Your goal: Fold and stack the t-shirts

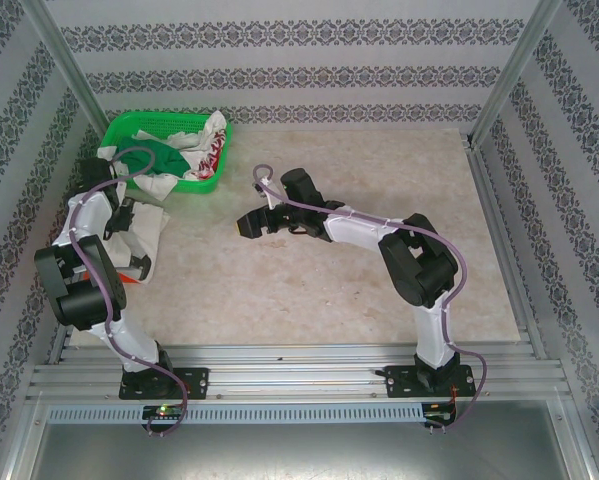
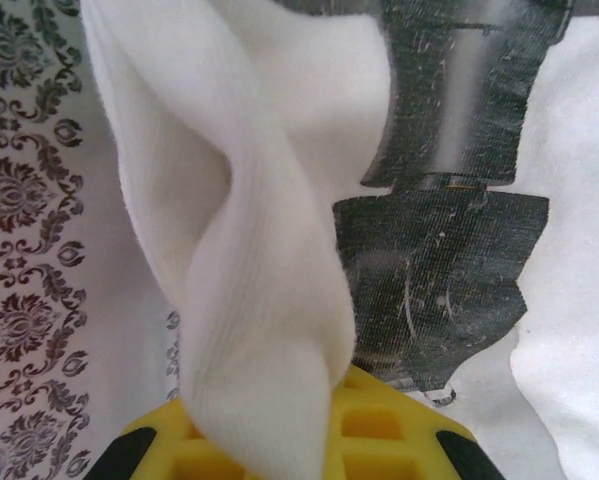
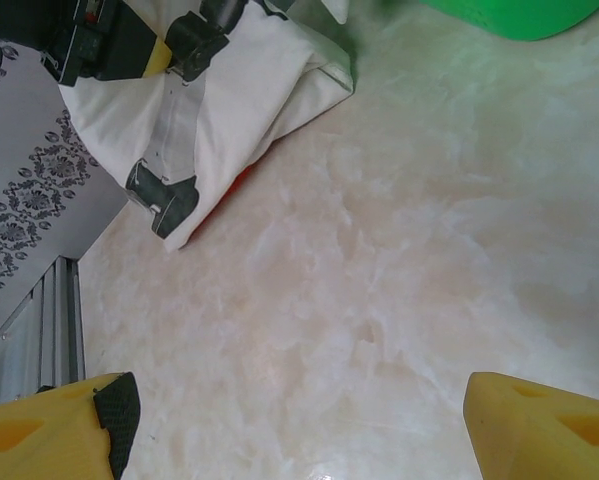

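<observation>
The cream-white t-shirt [image 2: 249,250] is clamped by the left gripper [image 2: 299,450]. The right gripper [image 3: 299,430] is held open above the table [image 3: 399,260].

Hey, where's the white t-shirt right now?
In the top view, the white t-shirt is at the left edge of the table, on the near side of the green basket, with a fold pinched in the left tool.

One cream-white t-shirt [image 1: 149,228], one orange-red t-shirt [image 3: 241,182], one green basket [image 1: 129,122] with more white and green clothes in it, and two robot arms [image 1: 87,275] [image 1: 411,262].
</observation>
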Robot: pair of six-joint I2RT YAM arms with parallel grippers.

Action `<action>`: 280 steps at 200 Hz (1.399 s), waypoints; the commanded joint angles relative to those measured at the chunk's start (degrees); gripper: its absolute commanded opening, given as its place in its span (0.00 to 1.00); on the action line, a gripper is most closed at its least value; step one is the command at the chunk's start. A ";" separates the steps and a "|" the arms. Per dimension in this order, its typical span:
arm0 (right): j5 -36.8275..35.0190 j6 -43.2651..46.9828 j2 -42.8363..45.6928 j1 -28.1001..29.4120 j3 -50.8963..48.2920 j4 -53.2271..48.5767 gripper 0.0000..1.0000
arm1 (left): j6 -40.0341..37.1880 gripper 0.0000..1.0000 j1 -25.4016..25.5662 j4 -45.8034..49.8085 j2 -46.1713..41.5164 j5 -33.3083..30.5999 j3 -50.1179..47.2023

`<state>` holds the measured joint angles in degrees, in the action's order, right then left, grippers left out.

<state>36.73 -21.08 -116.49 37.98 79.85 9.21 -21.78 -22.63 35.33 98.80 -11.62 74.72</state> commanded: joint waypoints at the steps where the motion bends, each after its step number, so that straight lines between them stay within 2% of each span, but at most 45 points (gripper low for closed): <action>1: 0.54 -0.69 -1.02 -0.56 1.62 0.21 0.84 | 1.83 0.01 -0.92 -2.79 -0.23 -4.97 -1.02; 6: 0.60 -0.76 -1.02 -0.56 1.70 0.25 0.84 | 1.97 0.03 -0.92 -2.95 -0.13 -5.17 -1.05; 17: 0.62 -0.83 -1.11 -0.58 1.71 0.28 0.84 | 2.59 0.17 -1.00 -3.16 0.63 -5.86 -1.08; 39: 0.54 -0.80 -0.94 -0.60 1.45 0.15 0.84 | 5.11 0.93 -0.98 -3.93 1.74 -7.83 -1.65; 43: 0.51 -0.76 -0.80 -0.70 1.30 0.11 0.84 | 5.79 0.99 -1.01 -3.96 1.79 -8.52 -1.62; 67: 0.01 -0.66 -0.14 -0.79 0.51 0.15 0.84 | 10.69 1.00 -0.93 -4.14 0.35 -9.56 -1.68; 97: -0.08 -0.86 -0.14 -0.80 0.46 0.19 0.84 | 18.48 1.00 -0.59 -2.73 -2.82 -6.94 -0.56; 124: 0.09 -1.79 -0.69 -0.80 0.56 1.13 0.84 | 25.66 1.00 0.22 -4.08 -3.62 3.32 -1.07; 148: 0.41 -2.45 -0.87 -0.72 0.35 1.95 0.84 | 30.82 1.00 0.23 -7.42 -0.63 12.45 -2.20; 186: -0.86 -1.68 0.89 -0.83 -1.94 1.94 0.84 | 34.64 1.00 -1.59 -8.01 2.84 9.69 -3.28; 244: -0.87 -2.18 1.08 -0.96 -2.86 2.13 0.84 | 50.47 1.00 -8.06 -26.37 0.40 20.75 -17.97; 260: -1.11 -2.05 1.46 -1.02 -2.95 2.02 0.84 | 52.00 1.00 -8.20 -29.93 0.91 23.41 -19.99; 280: -2.10 -1.38 2.66 -1.12 -3.51 1.61 0.84 | 50.44 1.00 -8.03 -33.84 -0.06 26.56 -21.61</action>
<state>35.99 -22.74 -116.62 37.60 77.45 10.11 24.77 -30.74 7.20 98.39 7.05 56.49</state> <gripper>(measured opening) 0.841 0.999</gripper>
